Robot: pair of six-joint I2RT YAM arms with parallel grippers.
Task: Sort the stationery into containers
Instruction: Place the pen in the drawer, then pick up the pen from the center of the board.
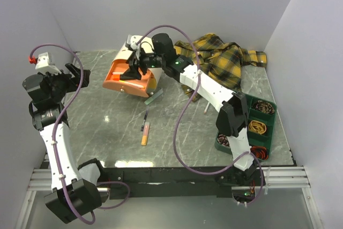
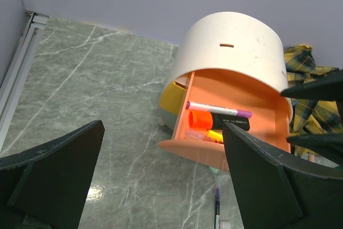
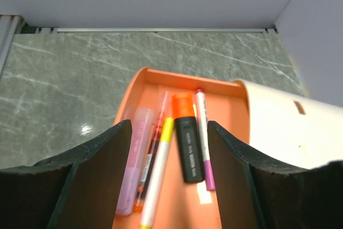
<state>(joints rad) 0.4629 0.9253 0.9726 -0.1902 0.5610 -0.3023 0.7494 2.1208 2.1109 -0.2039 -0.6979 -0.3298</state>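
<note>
Grey-green marbled table [image 1: 107, 132], bearing all items. Yellow-and-black plaid shirt [image 1: 225, 60], crumpled at the far right, not part of the sort. Cream drum-shaped drawer box [image 2: 236, 46], far centre, its orange drawer [image 3: 182, 74] pulled well out. Dark green compartment tray [image 1: 271, 124], near right, holding coiled bands. Right gripper [image 3: 169, 175]: fingers spread, pinching nothing, poised directly above the drawer. Left gripper [image 2: 161, 181]: spread wide, empty, facing the box from well apart. Drawer contents, lying lengthwise: black highlighter with orange cap [image 3: 187, 143], white pen with purple cap [image 3: 202, 138], translucent pink highlighter [image 3: 133, 159], white pen with a yellow band [image 3: 158, 175]. Unsorted on the table in front of the box: orange marker [image 1: 144, 137] and slim black pen [image 1: 145, 117]. Hazards, as judged: a low finger could snag the drawer wall on withdrawal and tug the light box; round barrels may roll on smooth stone when nudged. Lettering: fine print on the black highlighter, too small to read; no brand legible.
</note>
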